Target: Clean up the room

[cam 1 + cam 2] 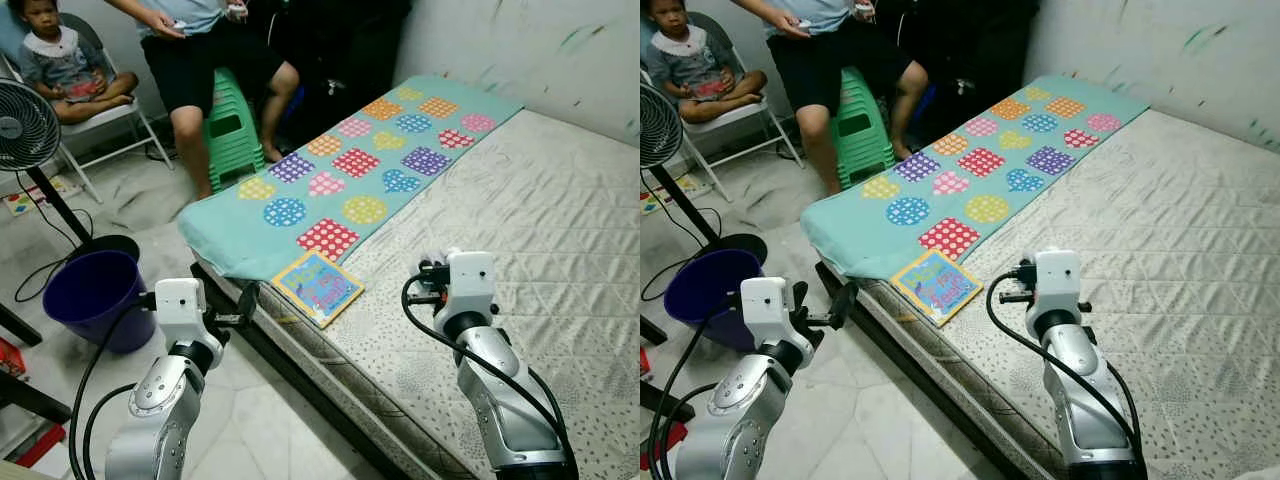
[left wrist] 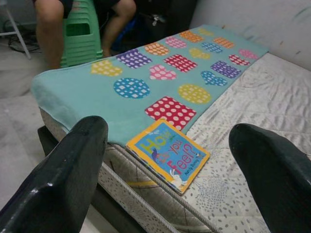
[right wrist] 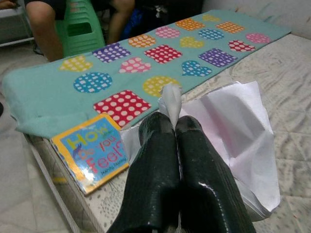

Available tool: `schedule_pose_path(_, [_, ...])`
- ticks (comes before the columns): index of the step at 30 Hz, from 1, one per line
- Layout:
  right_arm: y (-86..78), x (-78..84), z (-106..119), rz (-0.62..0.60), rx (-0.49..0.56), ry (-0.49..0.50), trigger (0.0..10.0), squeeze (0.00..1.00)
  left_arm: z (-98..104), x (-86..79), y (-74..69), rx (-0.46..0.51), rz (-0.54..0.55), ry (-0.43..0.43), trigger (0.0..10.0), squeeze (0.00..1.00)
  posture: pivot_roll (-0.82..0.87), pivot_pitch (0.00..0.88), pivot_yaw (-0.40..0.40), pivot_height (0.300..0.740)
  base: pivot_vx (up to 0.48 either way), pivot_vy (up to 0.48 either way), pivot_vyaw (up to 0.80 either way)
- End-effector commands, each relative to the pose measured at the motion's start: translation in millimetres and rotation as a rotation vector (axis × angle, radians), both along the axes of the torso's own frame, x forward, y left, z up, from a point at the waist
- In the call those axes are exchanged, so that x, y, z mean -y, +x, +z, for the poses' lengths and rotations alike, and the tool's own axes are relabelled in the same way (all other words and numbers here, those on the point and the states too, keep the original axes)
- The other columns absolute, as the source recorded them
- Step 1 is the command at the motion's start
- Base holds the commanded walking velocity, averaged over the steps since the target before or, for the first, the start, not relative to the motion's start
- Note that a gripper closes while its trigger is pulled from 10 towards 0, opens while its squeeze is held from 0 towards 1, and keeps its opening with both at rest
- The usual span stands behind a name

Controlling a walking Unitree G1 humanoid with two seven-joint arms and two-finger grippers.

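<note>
A picture book with a yellow border and blue cover lies flat on the mattress near its corner edge, against the end of a teal mat with dotted shapes. My left gripper is open, above the bed edge just left of the book, with nothing between its fingers. My right gripper is shut on a crumpled white paper, above the mattress right of the book.
A purple bucket stands on the floor left of my left arm, beside a fan and its cable. A person sits on a green stool past the bed's end, and a child sits on a folding chair.
</note>
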State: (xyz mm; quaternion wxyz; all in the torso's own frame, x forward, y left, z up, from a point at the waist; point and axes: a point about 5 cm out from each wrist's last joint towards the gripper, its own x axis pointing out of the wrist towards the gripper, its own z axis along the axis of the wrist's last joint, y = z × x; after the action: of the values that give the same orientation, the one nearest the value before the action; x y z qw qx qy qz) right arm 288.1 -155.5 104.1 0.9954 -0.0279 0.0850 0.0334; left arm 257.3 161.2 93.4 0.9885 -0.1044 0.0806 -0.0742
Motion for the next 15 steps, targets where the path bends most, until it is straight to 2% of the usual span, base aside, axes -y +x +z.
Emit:
schedule_pose_path(1, [0.0, -0.9, -2.0, 0.007, 0.009, -0.031, 10.0, 0.0, -0.2, -3.4, 2.4, 0.004, 0.015, 0.019, 10.0, 0.0, -0.17, 0.0, 0.03, 0.74, 0.0, 0.0, 0.0])
schedule_pose_path(11, [-0.9, -2.0, -5.3, 0.031, 0.022, -0.046, 10.0, 0.0, -0.8, -6.6, 4.4, 0.006, 0.027, 0.022, 10.0, 0.0, -0.17, 0.0, 0.033, 0.74, 0.0, 0.0, 0.0])
schedule_pose_path(15, [-1.4, -0.5, -5.0, 0.016, 0.028, -0.003, 10.0, 0.0, -1.6, -6.7, 4.8, 0.003, 0.029, 0.015, 10.0, 0.0, -0.17, 0.0, 0.033, 0.74, 0.0, 0.0, 0.0])
